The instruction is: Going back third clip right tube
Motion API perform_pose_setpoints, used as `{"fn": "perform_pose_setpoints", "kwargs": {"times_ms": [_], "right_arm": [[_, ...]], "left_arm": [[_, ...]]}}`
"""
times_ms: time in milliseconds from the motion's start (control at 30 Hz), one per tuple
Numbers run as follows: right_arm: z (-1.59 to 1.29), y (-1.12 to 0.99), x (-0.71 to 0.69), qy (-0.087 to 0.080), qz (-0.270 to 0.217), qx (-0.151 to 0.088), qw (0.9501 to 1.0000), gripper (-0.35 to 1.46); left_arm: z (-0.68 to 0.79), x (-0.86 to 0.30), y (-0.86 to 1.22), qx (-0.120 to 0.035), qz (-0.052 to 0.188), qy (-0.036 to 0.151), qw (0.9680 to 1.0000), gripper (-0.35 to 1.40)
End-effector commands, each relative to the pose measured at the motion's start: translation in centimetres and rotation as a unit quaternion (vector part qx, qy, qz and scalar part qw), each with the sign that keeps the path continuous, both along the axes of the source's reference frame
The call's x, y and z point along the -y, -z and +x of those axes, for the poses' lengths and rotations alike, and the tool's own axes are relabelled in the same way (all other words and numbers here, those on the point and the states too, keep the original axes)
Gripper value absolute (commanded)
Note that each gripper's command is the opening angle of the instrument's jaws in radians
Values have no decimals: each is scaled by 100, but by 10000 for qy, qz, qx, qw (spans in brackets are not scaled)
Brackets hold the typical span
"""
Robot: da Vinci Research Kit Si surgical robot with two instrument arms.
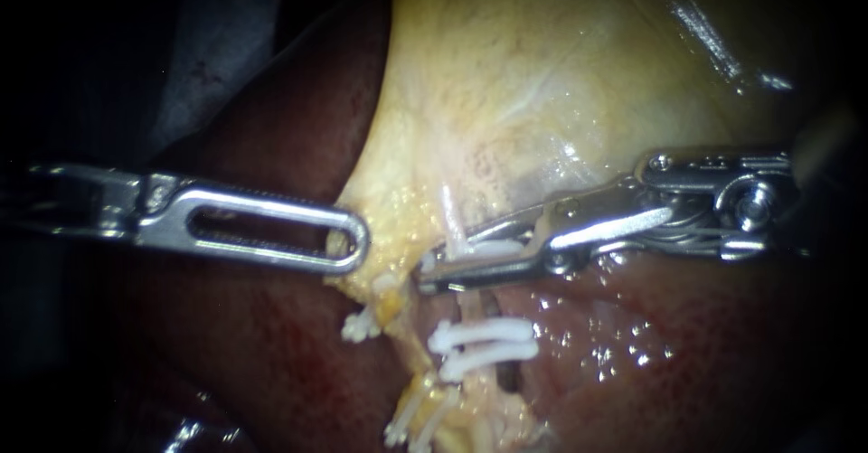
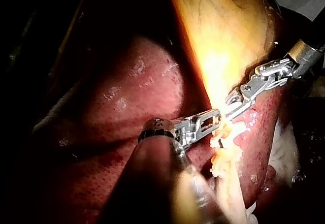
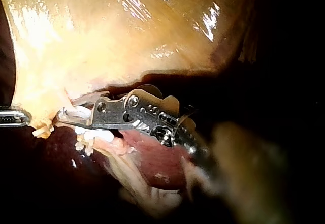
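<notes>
The right tube (image 1: 452, 218) is seen as a pale strand running from the lower edge of the gallbladder (image 1: 542, 82) down over the liver (image 1: 271, 353). The right instrument (image 1: 432, 272) is laid straight across this tube, one jaw on each side of it. Its jaws are held only narrowly apart, and a white clip (image 1: 493, 248) is seen between them, touched by both and set around the tube. Just beyond that point on the tube, on the side away from the gallbladder, two more white clips (image 1: 484, 331) are fastened across it, close together and parallel.

To the left of the tube, well clear of it, the left instrument (image 1: 353, 245) is seen with its slotted jaws closed on the yellow edge of the gallbladder, and tissue shows through the slot near the tip. A further small white clip (image 1: 360, 326) is seen left of the tube, just past that tip.

In the right wrist view the right instrument (image 3: 63, 115) is shown at the tube with white clip material between its jaws, and the tip of the left instrument (image 3: 15, 117) lies beyond it.
</notes>
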State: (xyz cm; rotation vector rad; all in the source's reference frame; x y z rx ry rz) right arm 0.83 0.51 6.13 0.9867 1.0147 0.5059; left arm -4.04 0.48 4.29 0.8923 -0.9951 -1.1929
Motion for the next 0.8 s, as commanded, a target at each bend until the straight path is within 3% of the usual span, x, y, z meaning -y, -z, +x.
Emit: {"fn": "perform_pose_setpoints", "kwargs": {"times_ms": [33, 567, 733, 800], "right_arm": [[0, 0, 0, -1, -1, 2, 10000, -35], [0, 0, 1, -2, 22, 12, 10000, -35], [1, 0, 2, -4, 21, 13, 10000, 25], [1, 0, 2, 13, -60, -23, 10000, 38]], "left_arm": [[0, 0, 0, -1, -2, 1, 10000, -35], [0, 0, -1, -3, -4, 1, 10000, -35], [0, 0, -1, -3, -5, 2, 10000, -35], [0, 1, -1, -3, -5, 1, 10000, -35]]}}
